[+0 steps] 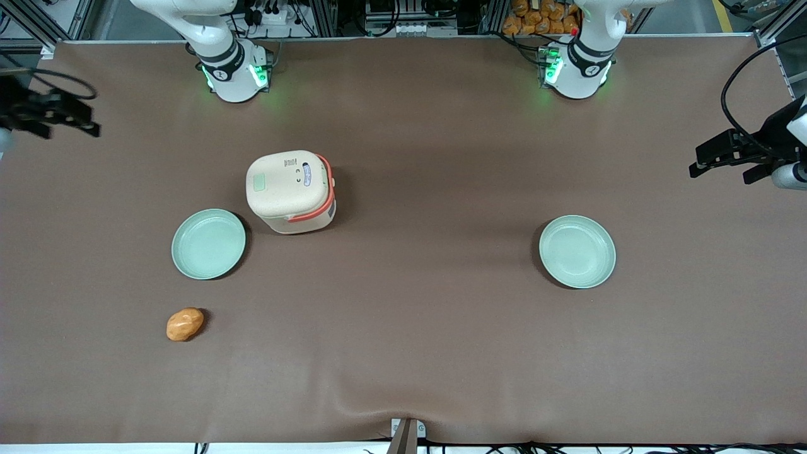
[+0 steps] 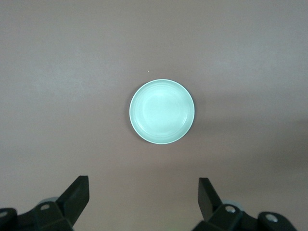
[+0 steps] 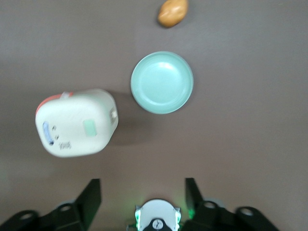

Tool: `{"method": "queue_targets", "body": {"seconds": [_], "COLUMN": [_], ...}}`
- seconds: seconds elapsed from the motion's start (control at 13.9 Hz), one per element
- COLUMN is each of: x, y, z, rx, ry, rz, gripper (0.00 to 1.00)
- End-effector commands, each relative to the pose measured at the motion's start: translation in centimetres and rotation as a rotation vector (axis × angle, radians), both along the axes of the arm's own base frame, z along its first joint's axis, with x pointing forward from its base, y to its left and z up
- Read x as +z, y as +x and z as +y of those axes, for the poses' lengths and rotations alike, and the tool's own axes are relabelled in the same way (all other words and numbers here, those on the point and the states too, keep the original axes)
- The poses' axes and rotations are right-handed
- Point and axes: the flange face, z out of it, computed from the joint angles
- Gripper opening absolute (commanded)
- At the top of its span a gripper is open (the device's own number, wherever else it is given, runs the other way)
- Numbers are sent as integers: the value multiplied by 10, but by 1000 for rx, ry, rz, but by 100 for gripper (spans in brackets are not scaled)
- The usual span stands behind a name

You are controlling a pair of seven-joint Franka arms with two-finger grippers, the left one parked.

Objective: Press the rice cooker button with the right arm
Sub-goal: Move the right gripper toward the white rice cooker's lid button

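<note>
The rice cooker (image 1: 291, 191) is cream-beige with an orange-red handle band, and its lid is closed. It stands on the brown table, and a small pale green patch (image 1: 259, 183) shows on the lid. It also shows in the right wrist view (image 3: 77, 122). My right gripper (image 1: 66, 120) hangs high over the working arm's end of the table, well apart from the cooker. In the right wrist view the gripper (image 3: 143, 185) is open and empty, and the arm's white base (image 3: 156, 219) shows between its fingers.
A mint-green plate (image 1: 209, 244) lies beside the cooker, a little nearer the front camera, and shows in the right wrist view (image 3: 162, 82). An orange-brown lump (image 1: 185, 324) lies nearer still. A second plate (image 1: 577, 251) lies toward the parked arm's end.
</note>
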Motion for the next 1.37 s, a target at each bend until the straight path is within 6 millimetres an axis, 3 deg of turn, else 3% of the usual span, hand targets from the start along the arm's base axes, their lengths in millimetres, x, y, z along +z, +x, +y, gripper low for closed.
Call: {"method": "queue_targets", "body": {"seconds": [0.0,0.14,0.5,0.72,1.01,1.3], "x": [-11,-26,-103,-154,-197,-236], "y": [-9,-10,2,-5,-11,-18], "z": [52,77,106,117,123,124], "rx": [95,139,141,106,108,101], "ry": [-8,-4,47,28,33,37], "rz": [41,62,53,86,94,100], "gripper": [21,19,16,12,1,1]}}
